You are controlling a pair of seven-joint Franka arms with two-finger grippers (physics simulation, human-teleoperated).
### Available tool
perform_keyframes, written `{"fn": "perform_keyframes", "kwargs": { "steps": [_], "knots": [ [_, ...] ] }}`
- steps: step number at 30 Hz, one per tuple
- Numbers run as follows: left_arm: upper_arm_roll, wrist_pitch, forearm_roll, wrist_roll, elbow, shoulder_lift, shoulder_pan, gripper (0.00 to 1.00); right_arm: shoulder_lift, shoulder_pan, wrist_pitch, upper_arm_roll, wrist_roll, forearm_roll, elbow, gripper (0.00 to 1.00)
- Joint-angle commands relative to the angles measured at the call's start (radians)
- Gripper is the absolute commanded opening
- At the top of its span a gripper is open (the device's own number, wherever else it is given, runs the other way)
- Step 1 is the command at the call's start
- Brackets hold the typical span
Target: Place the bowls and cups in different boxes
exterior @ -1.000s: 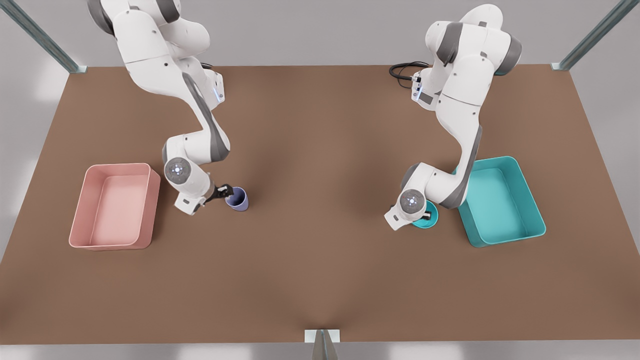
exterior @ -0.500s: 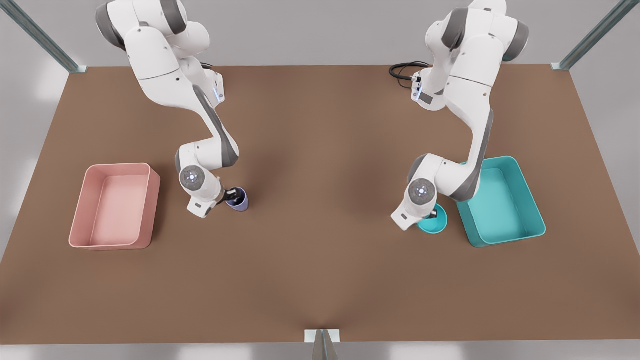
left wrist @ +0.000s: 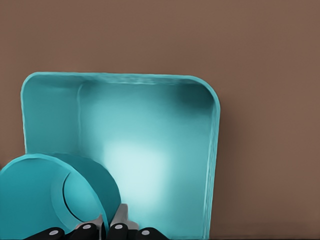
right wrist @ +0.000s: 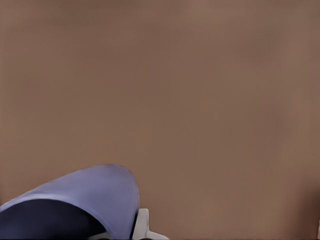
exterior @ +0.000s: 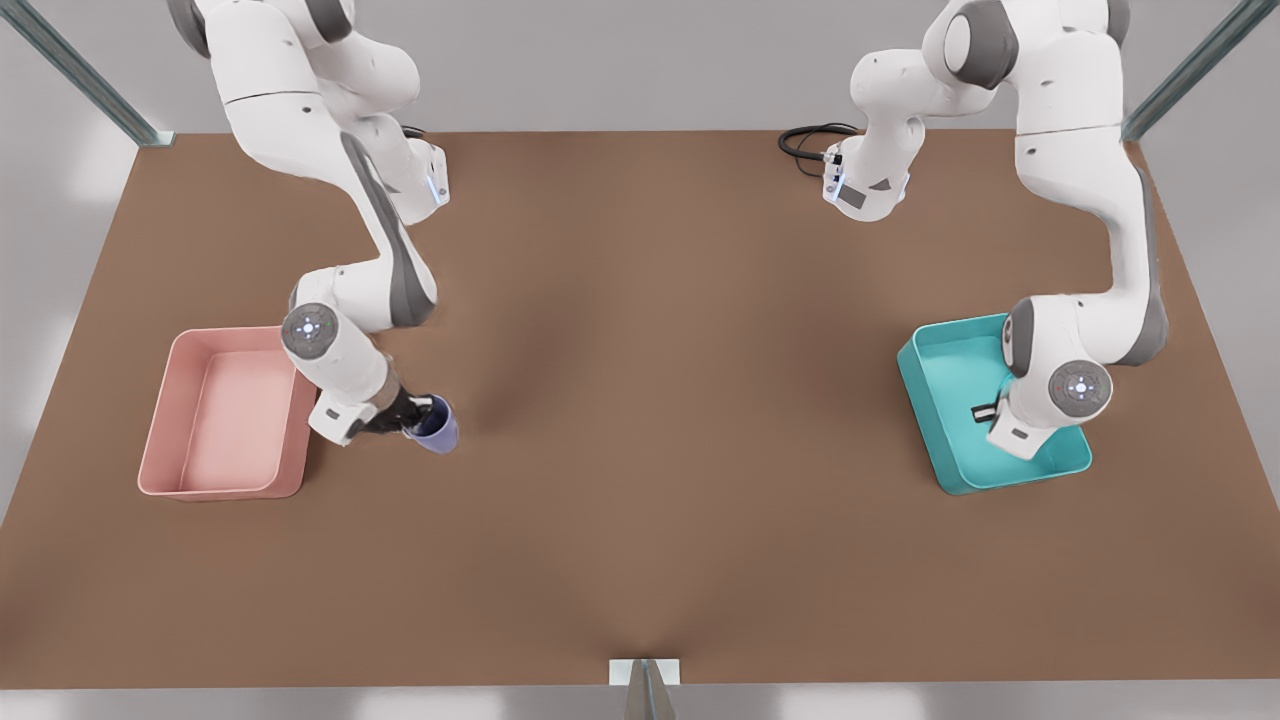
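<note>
The left gripper (left wrist: 106, 229) is held above the teal box (left wrist: 214, 150), its fingers (left wrist: 119, 220) pinched narrow on the rim of the teal bowl (left wrist: 30, 200), which is carried tilted over the box's interior. In the front view this arm's wrist is seen over the teal box (exterior: 925, 395), at the front view's right. The right gripper (exterior: 412, 416) is closed on the wall of the lavender cup (exterior: 436, 428), which is seen just beside the pink box (exterior: 160, 440) and not yet inside it; whether it is lifted off the worktop (exterior: 640, 400) cannot be told.

Both pieces are judged rigid, light and smooth, so slipping in a thin rim pinch is likely. A grip across the wall, one finger inside and one outside, is judged soundest. In the right wrist view the cup (right wrist: 95, 195) is seen tipped over bare worktop.
</note>
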Motion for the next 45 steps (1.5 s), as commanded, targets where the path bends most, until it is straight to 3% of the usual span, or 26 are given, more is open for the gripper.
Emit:
{"fn": "perform_keyframes", "kwargs": {
  "steps": [1,5,8,9,11,13,16,18,21,22,23,24,26,37,41,45],
  "knots": [
    [0.0,0.082,-0.003,0.169,-0.03,0.018,0.0,0.21,-0.024,-0.08,-0.202,-0.011,-0.262,-0.023,0.071,0.21],
    [0.0,0.209,0.0,0.171,-0.105,0.064,0.018,0.21,0.011,-0.206,-0.23,-0.109,-0.48,-0.136,0.135,0.21],
    [0.0,0.231,0.0,0.169,-0.111,0.093,0.021,0.21,0.125,-0.271,-0.229,-0.178,-0.598,-0.136,0.228,0.21],
    [0.0,0.231,0.0,0.171,-0.111,0.094,0.021,0.64,0.148,-0.295,-0.229,-0.177,-0.605,-0.135,0.237,0.21],
    [0.0,0.228,0.0,0.171,-0.111,0.093,0.02,1.0,0.206,-0.343,-0.227,-0.177,-0.615,-0.126,0.257,0.21],
    [0.0,0.217,-0.002,0.169,-0.107,0.079,0.018,1.0,0.258,-0.372,-0.224,-0.177,-0.614,-0.12,0.269,0.21],
    [0.0,0.045,-0.006,0.18,-0.061,-0.021,0.02,1.0,0.349,-0.397,-0.215,-0.177,-0.612,-0.08,0.283,0.21],
    [0.0,-0.116,-0.006,0.232,0.053,-0.041,0.031,1.0,0.375,-0.395,-0.213,-0.175,-0.609,-0.074,0.285,0.21],
    [-0.03,-0.306,-0.267,0.224,0.275,-0.064,0.005,1.0,0.398,-0.397,-0.206,-0.175,-0.615,-0.049,0.311,0.21],
    [-0.068,-0.361,-0.269,0.191,0.334,-0.079,-0.015,1.0,0.395,-0.398,-0.207,-0.175,-0.617,-0.049,0.311,0.21],
    [-0.104,-0.424,-0.27,0.16,0.384,-0.085,-0.028,1.0,0.392,-0.4,-0.209,-0.175,-0.623,-0.046,0.311,0.9],
    [-0.134,-0.484,-0.27,0.16,0.433,-0.085,-0.032,1.0,0.39,-0.4,-0.207,-0.175,-0.652,-0.034,0.311,1.0],
    [-0.154,-0.578,-0.267,0.16,0.522,-0.059,-0.071,1.0,0.392,-0.406,-0.209,-0.174,-0.672,-0.034,0.311,1.0],
    [-0.162,-0.618,-0.244,0.161,0.521,-0.058,-0.086,1.0,0.298,-0.395,-0.342,-0.161,-0.706,0.006,0.332,1.0],
    [-0.162,-0.619,-0.244,0.161,0.521,-0.059,-0.084,1.0,0.28,-0.271,-0.689,-0.155,-0.548,0.057,0.593,1.0],
    [-0.162,-0.619,-0.244,0.161,0.521,-0.059,-0.084,1.0,0.228,-0.091,-0.945,-0.171,-0.048,0.023,0.745,1.0]
  ]
}}
